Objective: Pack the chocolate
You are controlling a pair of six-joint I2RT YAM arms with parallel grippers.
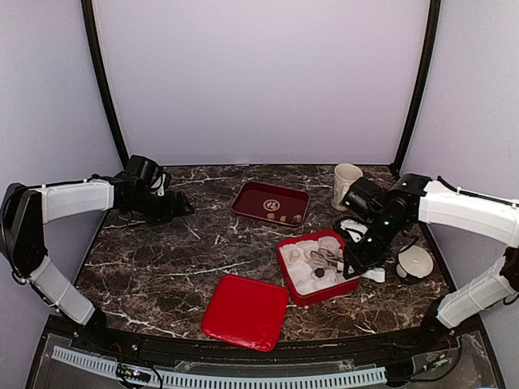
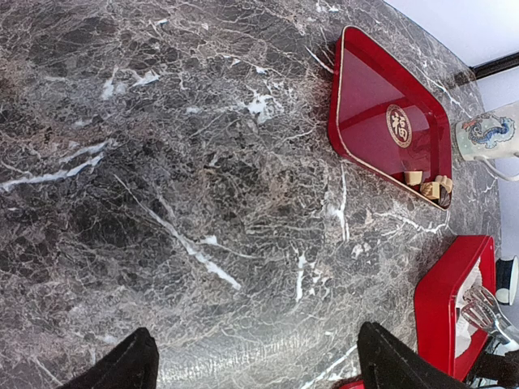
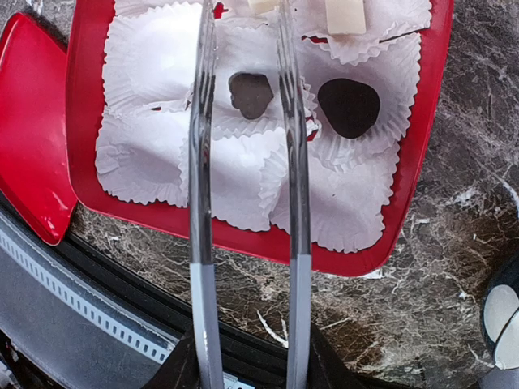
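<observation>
At the far left, the left gripper (image 2: pixel 259 366) hovered over bare tabletop (image 2: pixel 178 186), its jaws spread and empty. Right of it, three tan chocolate lumps (image 1: pixel 284 217) lay in the dark red tray (image 1: pixel 253 194). Further right, the red box (image 3: pixel 81 97) held white paper cups (image 3: pixel 150 61), with a brown lump (image 3: pixel 251 93) and a dark lump (image 3: pixel 349 107) each seated in one. The right gripper (image 3: pixel 242 24) hung over the box, the arms of its metal tongs either side of the brown lump and apparently not touching it. Packing looked midway. The next move would call for a reach to the tray and a gentle pinch on one tan lump.

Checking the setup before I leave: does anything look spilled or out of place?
Nothing spilled. The paper cups in the red box overlap unevenly, and the lid lies at an angle on the table beside it.
</observation>
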